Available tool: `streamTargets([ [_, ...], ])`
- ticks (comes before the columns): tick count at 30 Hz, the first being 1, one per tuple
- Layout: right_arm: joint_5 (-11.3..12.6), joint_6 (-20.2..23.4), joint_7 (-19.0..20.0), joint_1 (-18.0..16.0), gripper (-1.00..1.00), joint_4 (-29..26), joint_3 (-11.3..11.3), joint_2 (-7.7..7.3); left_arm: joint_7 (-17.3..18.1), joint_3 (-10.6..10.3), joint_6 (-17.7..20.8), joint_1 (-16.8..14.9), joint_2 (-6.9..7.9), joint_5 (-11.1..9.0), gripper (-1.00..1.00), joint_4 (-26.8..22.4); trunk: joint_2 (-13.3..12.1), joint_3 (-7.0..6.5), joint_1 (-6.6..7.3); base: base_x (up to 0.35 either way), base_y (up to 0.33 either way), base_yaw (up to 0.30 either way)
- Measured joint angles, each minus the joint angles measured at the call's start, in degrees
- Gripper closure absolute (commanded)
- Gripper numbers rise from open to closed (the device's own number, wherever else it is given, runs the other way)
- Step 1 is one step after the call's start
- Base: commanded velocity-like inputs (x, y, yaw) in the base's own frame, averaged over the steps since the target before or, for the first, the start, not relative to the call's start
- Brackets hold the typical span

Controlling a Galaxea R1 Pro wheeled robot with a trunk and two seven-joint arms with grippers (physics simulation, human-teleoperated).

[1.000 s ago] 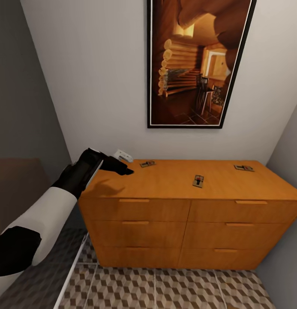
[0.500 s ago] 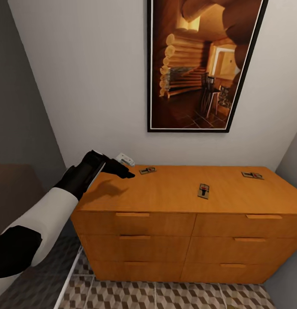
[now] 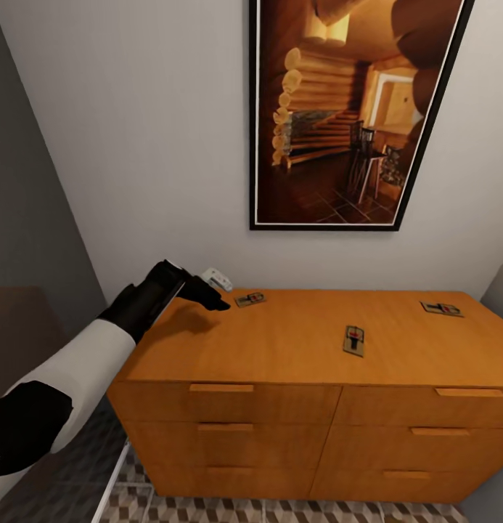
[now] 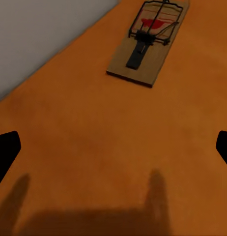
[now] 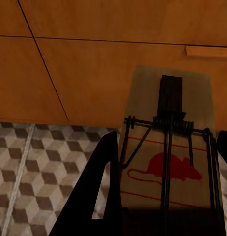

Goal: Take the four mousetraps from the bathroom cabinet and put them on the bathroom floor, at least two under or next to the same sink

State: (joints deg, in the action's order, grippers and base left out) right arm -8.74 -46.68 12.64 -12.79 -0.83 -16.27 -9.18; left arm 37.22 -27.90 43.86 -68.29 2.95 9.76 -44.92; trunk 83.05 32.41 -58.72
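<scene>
While the right gripper [image 5: 165, 196] clamps one trap [image 5: 167, 162] low before the cabinet [image 3: 295, 407], the left gripper [image 3: 207, 299], fingers spread, hovers near the next trap [image 3: 250, 298] atop it; advancing and closing looks next.

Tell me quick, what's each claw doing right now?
Left claw: open, empty, above the cabinet top short of a mousetrap.
Right claw: shut on another mousetrap.

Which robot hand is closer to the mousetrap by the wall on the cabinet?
Left. The left gripper hovers just beside that mousetrap. The right gripper is low, facing the drawers, holding another mousetrap.
</scene>
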Motion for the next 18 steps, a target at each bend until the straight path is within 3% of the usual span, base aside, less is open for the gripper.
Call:
streamTargets([
  [6, 0.0, 0.0, -0.1, 0.0, 1.0, 0.0, 0.0, 0.04, 0.6, -3.2, 0.0, 0.0, -0.02, 0.0, -1.0, 0.1, 0.0, 0.0, -0.01, 0.013, 0.0, 0.0],
  [9, 0.0, 0.0, -0.1, 0.0, 1.0, 0.0, 0.0, 0.05, 3.1, -4.4, -0.8, 0.0, 0.0, 0.0, -1.0, 0.1, 0.0, 0.0, -0.01, 0.002, 0.0, 0.0],
  [14, 0.0, 0.0, -0.1, 0.0, 1.0, 0.0, 0.0, 0.05, 5.4, -5.1, -5.2, 0.0, 0.0, 0.0, -1.0, 0.2, 0.0, 0.0, -0.01, 0.0, 0.0, 0.0],
  [18, 0.0, 0.0, -0.1, 0.0, 1.0, 0.0, 0.0, 0.05, 5.8, -5.2, -6.2, 0.0, 0.0, 0.1, -1.0, 0.2, 0.0, 0.0, -0.01, 0.0, 0.0, 0.0],
])
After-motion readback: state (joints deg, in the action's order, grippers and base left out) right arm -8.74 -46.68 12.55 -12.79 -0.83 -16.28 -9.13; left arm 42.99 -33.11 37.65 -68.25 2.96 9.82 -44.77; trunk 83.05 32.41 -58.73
